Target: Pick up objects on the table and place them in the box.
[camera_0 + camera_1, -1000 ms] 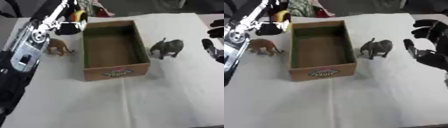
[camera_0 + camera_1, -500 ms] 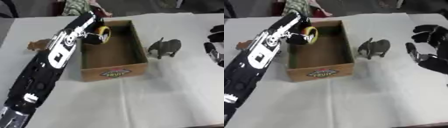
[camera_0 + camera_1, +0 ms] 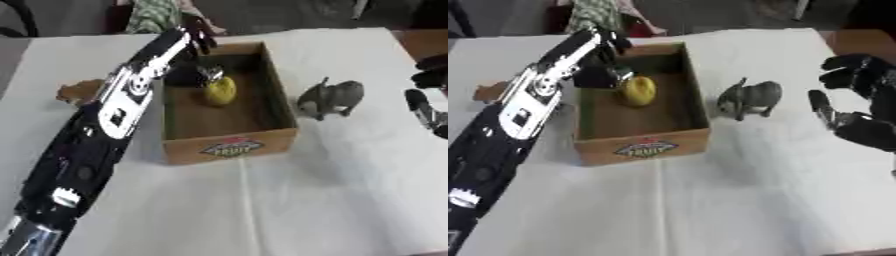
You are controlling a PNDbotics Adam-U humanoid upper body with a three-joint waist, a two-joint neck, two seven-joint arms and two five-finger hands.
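1. The cardboard box (image 3: 642,146) sits open-topped on the white-covered counter (image 3: 737,200), a little toward eleven o'clock of the counter's middle, with a printed label on its near wall.
2. A yellow rounded object (image 3: 637,90) is inside the box, toward the far end of its floor; what it is cannot be made out.
3. The left arm (image 3: 114,115) reaches in from seven o'clock and runs diagonally up across the counter to the box's far left corner.
4. The left hand (image 3: 601,67) is at the box's far left wall, just at nine o'clock of the yellow object. It is dark and blurred, so I cannot tell whether its fingers are spread, narrow, or touching the object.
5. A grey elephant figure (image 3: 752,98) stands upright on the counter just beside the box's right wall, at three o'clock of it and apart from the cardboard.
6. A brown animal figure (image 3: 79,91) is on the counter at nine o'clock of the box, partly hidden behind the left arm.
7. The right hand (image 3: 866,112) shows at the three o'clock edge, well apart from the elephant, its fingers (image 3: 822,110) spread wide and holding nothing.
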